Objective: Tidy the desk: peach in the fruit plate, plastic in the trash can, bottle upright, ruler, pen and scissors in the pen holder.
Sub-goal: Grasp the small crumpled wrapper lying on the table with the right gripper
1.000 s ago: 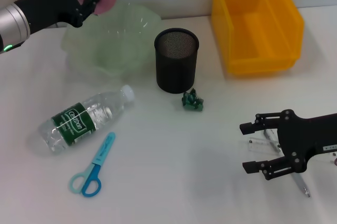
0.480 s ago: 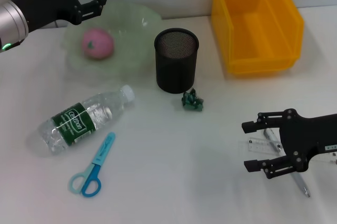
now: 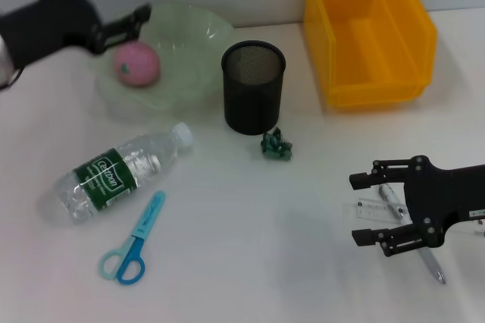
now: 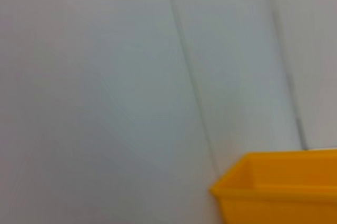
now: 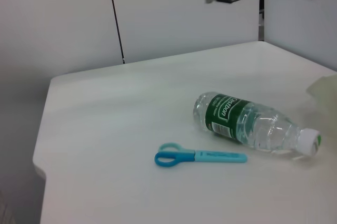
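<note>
The work surface is a plain white desk set against a pale grey wall; the right wrist view shows the desk's far edge and corner, with a thin dark seam running up the wall behind it.

The peach lies inside the green plate, on its left side. The left gripper hangs above and to the left of the plate, its fingers apart and holding nothing. The black mesh holder stands upright just right of the plate. A yellow bin stands at the back right, against the wall. A crumpled green plastic scrap lies just in front of the holder.

The bottle lies on its side at front left, white cap pointing toward the holder. Its green label carries white lettering too small to read with certainty. The blue scissors lie flat just in front of the bottle, handles toward the robot.

The right gripper hovers at front right, fingers apart and empty. A clear ruler lies between the fingers, and a pen lies partly hidden under the gripper body.
</note>
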Robot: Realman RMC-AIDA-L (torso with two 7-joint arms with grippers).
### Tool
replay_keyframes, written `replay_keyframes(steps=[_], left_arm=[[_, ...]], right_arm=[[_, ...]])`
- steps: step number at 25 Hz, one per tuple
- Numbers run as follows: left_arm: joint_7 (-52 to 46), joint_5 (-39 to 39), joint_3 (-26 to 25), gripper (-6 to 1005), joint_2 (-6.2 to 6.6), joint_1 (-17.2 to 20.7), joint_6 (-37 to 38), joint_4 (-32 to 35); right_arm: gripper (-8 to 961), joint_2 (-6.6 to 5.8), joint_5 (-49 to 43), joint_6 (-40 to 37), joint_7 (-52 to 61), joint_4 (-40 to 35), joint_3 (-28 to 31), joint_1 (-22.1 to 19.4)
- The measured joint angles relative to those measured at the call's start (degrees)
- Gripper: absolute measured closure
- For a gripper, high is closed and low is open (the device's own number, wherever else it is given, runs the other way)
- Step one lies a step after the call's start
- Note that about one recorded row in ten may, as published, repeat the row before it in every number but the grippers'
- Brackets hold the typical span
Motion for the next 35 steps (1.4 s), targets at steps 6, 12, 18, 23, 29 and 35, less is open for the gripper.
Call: replay_keyframes(steps=[6,12,18,23,29,35], left_arm=[[-3.14,-1.00,3.13,201,-0.28,11.14,13.86,5.70],[-1.71,-4.23,10.97,203,-0.16,21.30,21.37,7.01],[-0.29,-2.72,12.86,204,-0.21,22.12,20.76,4.00],[0.83,-1.51,13.44,205,-0.23,20.99,20.39,1.50],[1.21,-1.05,13.48,207,-0.13,19.83,20.41,-0.21],[0.81,-0.36,14.75,208,-0.08,19.50,20.14,-0.62]], right_arm=[[128,0.29,2.62,-0.13,-1.99,-0.48,0.70,-1.64],[128,0.18,2.65,1.26,-0.47,-1.88,3.20,-1.93],[128,0.82,2.91,1.78,11.08,-11.85,3.26,-0.53],[127,1.79,2.34,3.86,29.11,-22.22,-3.30,2.54],[127,2.23,-6.60,9.36,46.80,-31.72,-19.64,4.19],[127,2.02,-14.94,10.46,60.16,-33.07,-27.86,10.23]])
